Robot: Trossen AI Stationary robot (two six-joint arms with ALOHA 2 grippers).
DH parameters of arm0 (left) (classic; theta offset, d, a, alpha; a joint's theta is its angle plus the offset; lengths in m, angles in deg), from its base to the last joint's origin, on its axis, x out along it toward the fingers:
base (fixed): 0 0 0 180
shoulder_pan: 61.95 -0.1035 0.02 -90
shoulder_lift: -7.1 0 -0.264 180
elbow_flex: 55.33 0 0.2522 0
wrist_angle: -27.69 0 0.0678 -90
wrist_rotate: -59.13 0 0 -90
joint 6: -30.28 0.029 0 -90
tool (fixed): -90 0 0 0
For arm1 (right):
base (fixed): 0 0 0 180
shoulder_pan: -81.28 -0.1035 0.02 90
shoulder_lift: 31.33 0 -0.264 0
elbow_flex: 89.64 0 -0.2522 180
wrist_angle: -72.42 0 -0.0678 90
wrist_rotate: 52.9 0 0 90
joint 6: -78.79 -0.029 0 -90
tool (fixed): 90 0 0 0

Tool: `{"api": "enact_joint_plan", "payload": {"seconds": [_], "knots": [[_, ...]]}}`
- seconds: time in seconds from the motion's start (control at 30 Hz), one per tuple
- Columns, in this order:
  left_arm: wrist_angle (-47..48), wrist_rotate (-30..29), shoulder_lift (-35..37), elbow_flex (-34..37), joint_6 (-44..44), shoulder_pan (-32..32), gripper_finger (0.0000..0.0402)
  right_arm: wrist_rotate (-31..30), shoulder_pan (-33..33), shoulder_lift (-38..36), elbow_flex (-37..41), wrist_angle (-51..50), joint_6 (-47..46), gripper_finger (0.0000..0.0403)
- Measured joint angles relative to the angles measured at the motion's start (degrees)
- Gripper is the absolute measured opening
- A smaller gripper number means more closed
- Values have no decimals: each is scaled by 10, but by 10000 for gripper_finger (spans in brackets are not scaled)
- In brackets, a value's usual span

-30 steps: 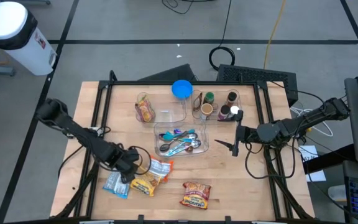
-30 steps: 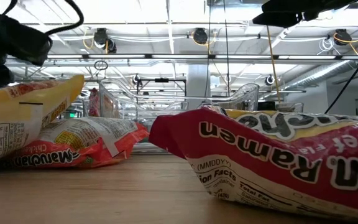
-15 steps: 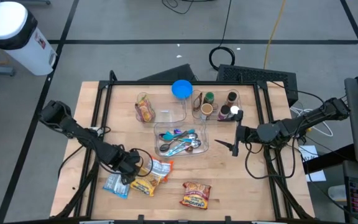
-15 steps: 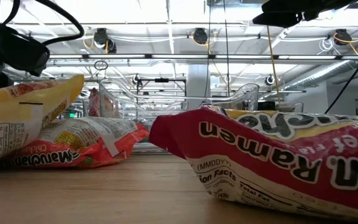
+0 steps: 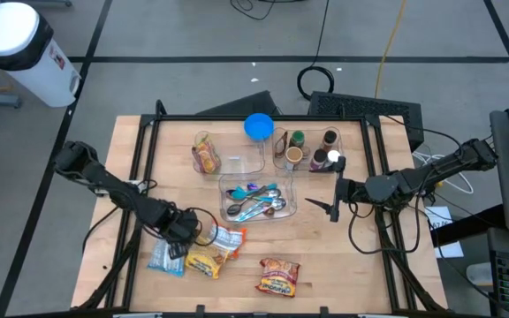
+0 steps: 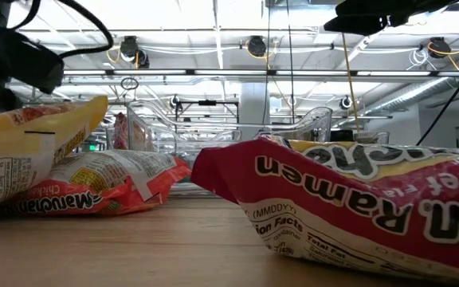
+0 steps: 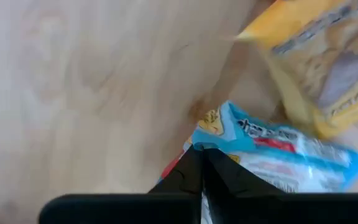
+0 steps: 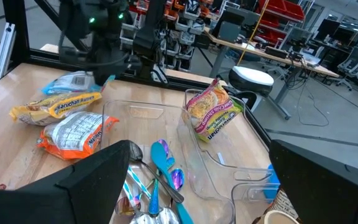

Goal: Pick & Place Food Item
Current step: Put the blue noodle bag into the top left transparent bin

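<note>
Currently the left gripper (image 5: 177,250) pinches the blue packet (image 7: 278,146) beside the yellow packet (image 5: 206,261) by its edge; it may slip. Right gripper (image 5: 335,208) gapes.

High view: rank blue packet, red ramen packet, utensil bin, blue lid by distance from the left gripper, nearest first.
From the left gripper, shut at the table's front left:
1. blue packet, right at the fingertips, front left.
2. utensil bin, mid-table; too close to the ramen packet to rank firmly.
3. red ramen packet, front centre.
4. blue lid, back centre.
</note>
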Motion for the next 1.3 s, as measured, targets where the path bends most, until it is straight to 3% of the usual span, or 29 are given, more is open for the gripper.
{"api": "enact_joint_plan", "payload": {"seconds": [0.23,0.4,0.6,0.77,0.87,1.03,1.3], "knots": [[38,-46,90,0,-16,-24,6,0,0,0,0,0,0,380],[40,-144,152,-28,-8,-33,9,0,0,0,0,0,0,380],[32,-302,197,-102,111,-33,8,0,0,0,0,0,0,380],[-4,-442,205,-159,271,-34,4,0,0,0,0,0,0,380],[-78,-489,205,-170,397,-47,9,0,0,0,0,0,0,380],[-190,-462,203,-170,582,-103,4,0,0,0,0,0,0,380],[-244,-335,177,-170,693,-246,4,0,0,0,0,0,0,380]]}}
